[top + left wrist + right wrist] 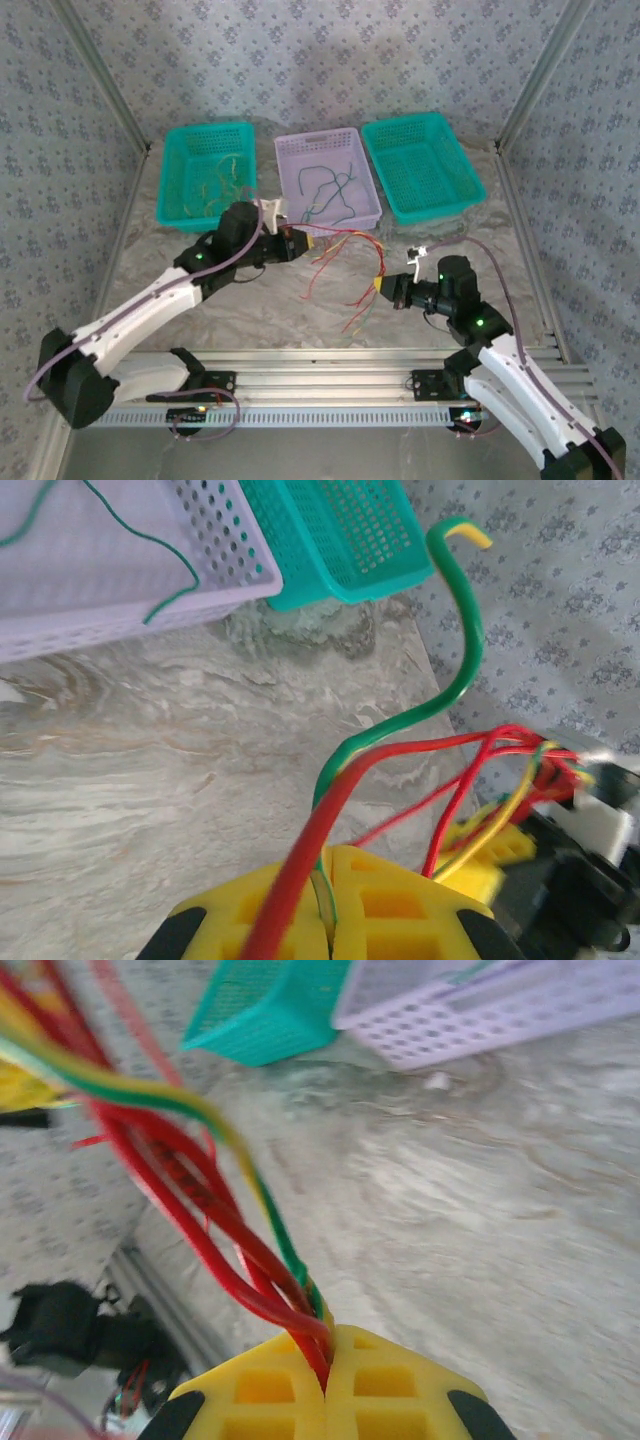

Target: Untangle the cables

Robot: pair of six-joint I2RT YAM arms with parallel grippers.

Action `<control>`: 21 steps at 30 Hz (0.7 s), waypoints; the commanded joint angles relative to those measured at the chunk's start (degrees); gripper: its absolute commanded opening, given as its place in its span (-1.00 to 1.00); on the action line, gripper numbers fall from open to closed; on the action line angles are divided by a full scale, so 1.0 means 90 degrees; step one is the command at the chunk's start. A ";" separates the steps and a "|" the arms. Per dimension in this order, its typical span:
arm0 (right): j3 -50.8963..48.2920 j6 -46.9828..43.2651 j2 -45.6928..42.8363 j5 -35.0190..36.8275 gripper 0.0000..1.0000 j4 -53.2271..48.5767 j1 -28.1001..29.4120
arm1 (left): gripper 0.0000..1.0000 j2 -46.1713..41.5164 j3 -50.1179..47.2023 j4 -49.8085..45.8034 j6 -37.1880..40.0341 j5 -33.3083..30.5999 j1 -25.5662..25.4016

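Green cables (340,190) lie in the lavender basket (368,180) at 12 o'clock; left end effector (330,900) and right end effector (327,1372) clamp the unsorted red tangle (215,1222).

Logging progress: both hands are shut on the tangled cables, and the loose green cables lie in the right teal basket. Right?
Not quite. The top view shows the loose green cables lying in the middle purple basket instead. Both the left hand and the right hand are indeed shut on the tangled cables.
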 commanded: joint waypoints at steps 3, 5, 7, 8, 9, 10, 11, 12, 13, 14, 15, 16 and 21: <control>-0.0099 -0.0006 0.0187 0.0939 -1.00 -0.0506 -0.0364 | -1.00 -0.0843 0.0062 -0.1473 0.0670 -0.0361 0.0302; -0.0038 -0.0045 0.0280 0.1236 -1.00 -0.0849 -0.0431 | -1.00 -0.1141 0.0133 -0.1896 0.0813 -0.0455 0.0481; 0.0042 -0.0114 0.0435 0.1449 -1.00 -0.1074 -0.0501 | -1.00 -0.1401 0.0240 -0.2292 0.0957 -0.0483 0.0713; 0.0086 -0.0142 0.0524 0.1595 -1.00 -0.1169 -0.0528 | -1.00 -0.1515 0.0312 -0.2512 0.1018 -0.0517 0.0842; 0.0103 -0.0142 0.0602 0.1664 -1.00 -0.1214 -0.0544 | -1.00 -0.1601 0.0374 -0.2688 0.1090 -0.0520 0.0960; 0.0128 -0.0147 0.0698 0.1700 -1.00 -0.1254 -0.0559 | -1.00 -0.1677 0.0441 -0.2879 0.1172 -0.0524 0.1072; 0.0150 -0.0204 0.0795 0.1735 -1.00 -0.1232 -0.0579 | -1.00 -0.1741 0.0510 -0.3040 0.1241 -0.0551 0.1175; 0.0177 -0.0208 0.0873 0.1843 -1.00 -0.1213 -0.0577 | -1.00 -0.1791 0.0569 -0.3242 0.1304 -0.0586 0.1263; 0.0185 -0.0196 0.0938 0.1867 -1.00 -0.1237 -0.0579 | -1.00 -0.1821 0.0617 -0.3382 0.1367 -0.0594 0.1346; 0.0206 -0.0205 0.0977 0.1933 -1.00 -0.1312 -0.0576 | -1.00 -0.1849 0.0683 -0.3545 0.1421 -0.0661 0.1434; 0.0225 -0.0203 0.0983 0.2026 -1.00 -0.1395 -0.0594 | -1.00 -0.1886 0.0760 -0.3728 0.1494 -0.0784 0.1521; 0.0218 -0.0203 0.0956 0.2068 -1.00 -0.1451 -0.0600 | -1.00 -0.1919 0.0829 -0.3881 0.1594 -0.0894 0.1600; 0.0296 -0.0267 0.1035 0.2399 -1.00 -0.1734 -0.0709 | -1.00 -0.2023 0.1305 -0.4654 0.2025 -0.1546 0.2206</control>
